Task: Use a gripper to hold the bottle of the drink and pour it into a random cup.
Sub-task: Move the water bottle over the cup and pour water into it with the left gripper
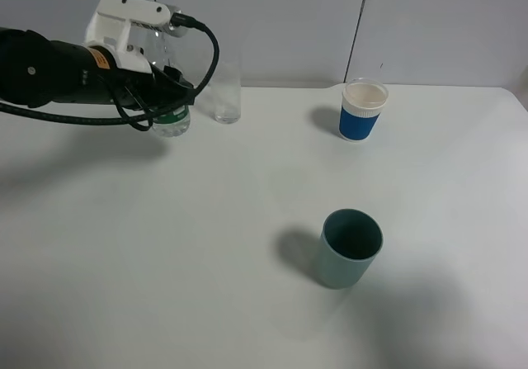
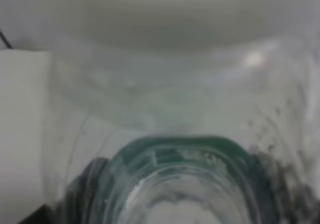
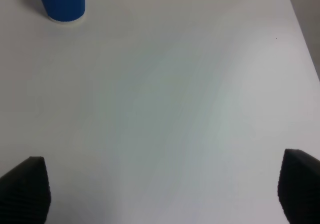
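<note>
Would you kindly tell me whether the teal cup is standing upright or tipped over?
Upright: the teal cup stands on its base on the table, open mouth facing up.

Lab w/ bare table [image 1: 165,262] (panel walls [image 1: 445,22])

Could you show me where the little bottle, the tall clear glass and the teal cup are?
bottle [image 1: 172,121], high outside view, on its green label near the base.
tall clear glass [image 1: 225,98], high outside view, on its side wall.
teal cup [image 1: 340,266], high outside view, on its outer wall.
</note>
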Robot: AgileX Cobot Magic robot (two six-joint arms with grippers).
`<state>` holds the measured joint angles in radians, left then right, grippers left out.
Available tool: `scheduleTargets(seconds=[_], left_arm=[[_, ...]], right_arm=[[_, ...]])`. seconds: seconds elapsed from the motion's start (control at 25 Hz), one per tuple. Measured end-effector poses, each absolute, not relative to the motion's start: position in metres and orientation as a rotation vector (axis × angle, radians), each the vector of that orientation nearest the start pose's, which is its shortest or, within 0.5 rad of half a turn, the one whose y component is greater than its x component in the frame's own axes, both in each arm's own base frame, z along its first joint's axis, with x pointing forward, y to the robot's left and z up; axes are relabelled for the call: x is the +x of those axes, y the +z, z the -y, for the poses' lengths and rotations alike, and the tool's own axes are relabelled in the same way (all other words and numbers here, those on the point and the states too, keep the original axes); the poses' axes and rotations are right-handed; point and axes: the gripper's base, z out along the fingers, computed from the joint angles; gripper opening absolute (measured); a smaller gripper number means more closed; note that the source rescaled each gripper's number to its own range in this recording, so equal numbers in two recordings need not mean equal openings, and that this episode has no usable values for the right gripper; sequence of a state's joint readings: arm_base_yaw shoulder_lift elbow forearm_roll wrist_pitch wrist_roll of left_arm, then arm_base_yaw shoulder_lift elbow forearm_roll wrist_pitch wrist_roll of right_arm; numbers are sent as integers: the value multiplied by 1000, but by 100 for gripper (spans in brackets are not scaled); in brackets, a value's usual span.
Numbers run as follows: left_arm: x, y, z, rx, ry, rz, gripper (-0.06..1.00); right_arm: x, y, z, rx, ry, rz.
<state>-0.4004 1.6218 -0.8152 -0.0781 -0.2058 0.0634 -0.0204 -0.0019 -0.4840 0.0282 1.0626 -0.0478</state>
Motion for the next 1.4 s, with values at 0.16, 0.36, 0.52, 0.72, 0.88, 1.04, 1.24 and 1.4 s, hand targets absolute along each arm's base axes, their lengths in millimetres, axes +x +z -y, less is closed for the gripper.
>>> scheduleTargets(seconds=[0.16, 0.36, 0.52, 0.72, 0.88, 1.04, 1.24, 1.4], left_arm=[[319, 210, 118, 396, -192, -2054, 0], [333, 203, 115, 451, -146, -2097, 0], [345, 198, 119, 499, -121, -2119, 0], [357, 195, 123, 592, -79, -2110, 0], [366, 197, 126, 697, -19, -2099, 0], [372, 199, 127, 758, 28, -2094, 0], [375, 201, 126, 696, 18, -2113, 0], [376, 203, 126, 575, -34, -2139, 0]], right_arm=[[-3, 273, -2, -29, -8, -2060], [-3, 273, -2, -29, -8, -2060], [-3, 273, -2, -29, -8, -2060], [-3, 273, -2, -29, -8, -2060], [-3, 273, -2, -29, -8, -2060], [-3, 273, -2, -29, -8, -2060], [-3, 273, -2, -29, -8, -2060], [-3, 273, -2, -29, -8, -2060]])
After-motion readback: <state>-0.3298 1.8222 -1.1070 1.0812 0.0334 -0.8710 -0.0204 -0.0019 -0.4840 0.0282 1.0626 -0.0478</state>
